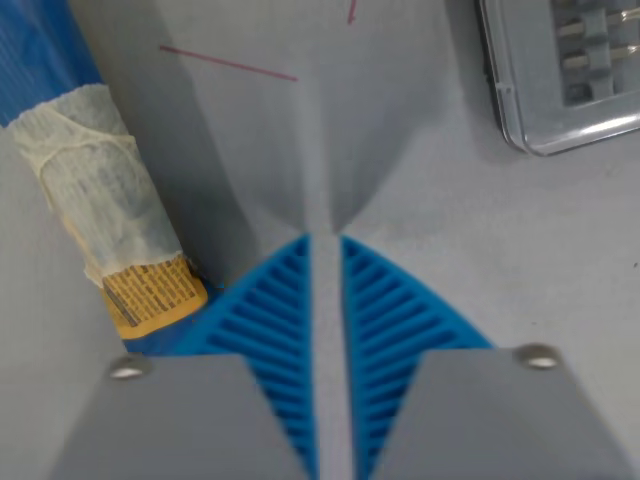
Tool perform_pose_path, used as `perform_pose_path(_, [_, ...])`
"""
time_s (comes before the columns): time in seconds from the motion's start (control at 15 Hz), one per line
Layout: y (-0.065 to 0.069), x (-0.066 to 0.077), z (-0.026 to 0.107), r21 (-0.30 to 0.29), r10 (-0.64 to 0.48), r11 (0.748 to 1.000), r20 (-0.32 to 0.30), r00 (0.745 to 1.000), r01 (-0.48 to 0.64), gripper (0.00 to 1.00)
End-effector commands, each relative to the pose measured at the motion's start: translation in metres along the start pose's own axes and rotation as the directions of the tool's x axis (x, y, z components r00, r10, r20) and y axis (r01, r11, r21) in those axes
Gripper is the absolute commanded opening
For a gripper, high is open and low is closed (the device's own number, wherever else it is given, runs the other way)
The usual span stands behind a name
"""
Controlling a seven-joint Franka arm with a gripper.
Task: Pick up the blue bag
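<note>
While hovering over the grey bench (480, 230), claw (327, 245) nearly closed, blue ribbed fingers (275, 320) a narrow slit apart, gripping nothing. Blue bag (95, 200) lying at wrist view's left; clear plastic case (565, 70) toward bench's upper right.

Print on the yellow label (155, 294) is unreadable.
</note>
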State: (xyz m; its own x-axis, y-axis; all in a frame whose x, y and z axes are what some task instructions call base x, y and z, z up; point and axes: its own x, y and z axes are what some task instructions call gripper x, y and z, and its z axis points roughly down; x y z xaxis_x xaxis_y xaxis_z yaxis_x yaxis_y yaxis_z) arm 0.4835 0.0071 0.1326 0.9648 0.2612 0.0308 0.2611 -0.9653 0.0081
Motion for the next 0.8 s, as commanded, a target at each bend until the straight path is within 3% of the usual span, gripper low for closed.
perform_pose_path(0.07, [0.003, -0.004, -0.001, -0.038, -0.025, 0.999, -0.060, 0.998, 0.022, 0.00])
perform_pose_path(0.2, [0.003, -0.004, -0.001, -0.038, -0.025, 0.999, -0.060, 0.998, 0.022, 0.00])
perform_pose_path(0.8, [0.002, -0.004, -0.031, -0.024, -0.024, 0.999, -0.023, 0.999, 0.023, 0.00])
